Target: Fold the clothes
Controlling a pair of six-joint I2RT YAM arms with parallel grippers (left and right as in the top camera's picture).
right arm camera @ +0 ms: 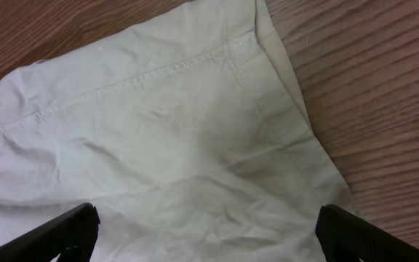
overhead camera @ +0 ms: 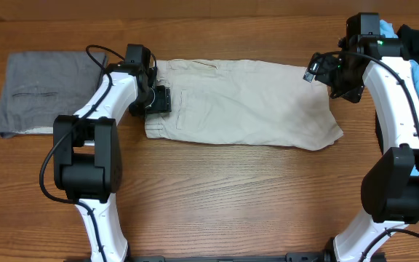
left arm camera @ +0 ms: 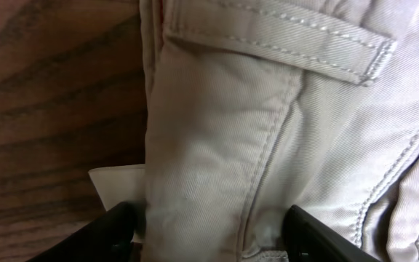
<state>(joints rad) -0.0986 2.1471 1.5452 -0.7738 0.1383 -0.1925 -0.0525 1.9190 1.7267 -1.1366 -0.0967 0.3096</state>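
The clothes, pale beige shorts (overhead camera: 246, 102), lie flat and long across the table's middle, waistband to the left and leg hem to the right. My left gripper (overhead camera: 158, 100) sits low over the waistband end. In the left wrist view its jaws (left arm camera: 209, 236) stand apart, open, with the waistband fabric (left arm camera: 209, 145) lying between them and a small white tag (left arm camera: 118, 185) peeking out at the left. My right gripper (overhead camera: 317, 69) hovers above the shorts' far right corner. The right wrist view shows it (right arm camera: 206, 233) wide open over the hemmed, wrinkled leg cloth (right arm camera: 180, 131), holding nothing.
A folded grey garment (overhead camera: 38, 91) lies at the far left. Blue and black clothes (overhead camera: 417, 44) are piled at the right edge behind the right arm. Bare wooden table (overhead camera: 231, 196) stretches in front of the shorts.
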